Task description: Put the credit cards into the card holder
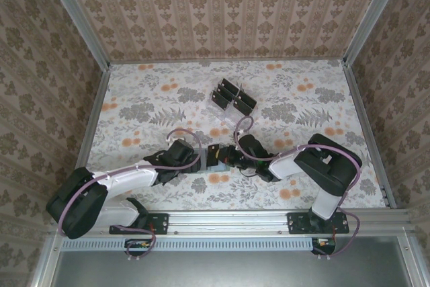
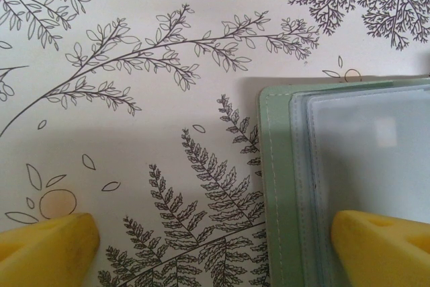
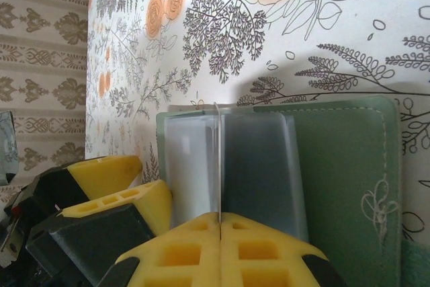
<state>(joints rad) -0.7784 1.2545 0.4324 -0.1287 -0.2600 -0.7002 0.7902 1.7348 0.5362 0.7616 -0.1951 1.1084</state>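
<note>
Grey-green stitched flat card holder (image 3: 342, 166) is lying open, right gripper (image 3: 220, 230) pinching a black card over its clear leaf, left gripper (image 2: 215, 253) gaping astride its edge.

The card holder (image 2: 275, 186) lies open on the fern-printed table (image 2: 134, 45), clear sleeves (image 2: 369, 159) uppermost. The left gripper (image 2: 215, 250) gapes wide, one yellow fingertip (image 2: 379, 243) over the holder's sleeves, the other beyond its stitched edge, over bare cloth.

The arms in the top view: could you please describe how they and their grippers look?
The left arm and right arm have white shells, black joints and looping lilac cables. The left gripper and right gripper have yellow fingers with square recesses.
</note>
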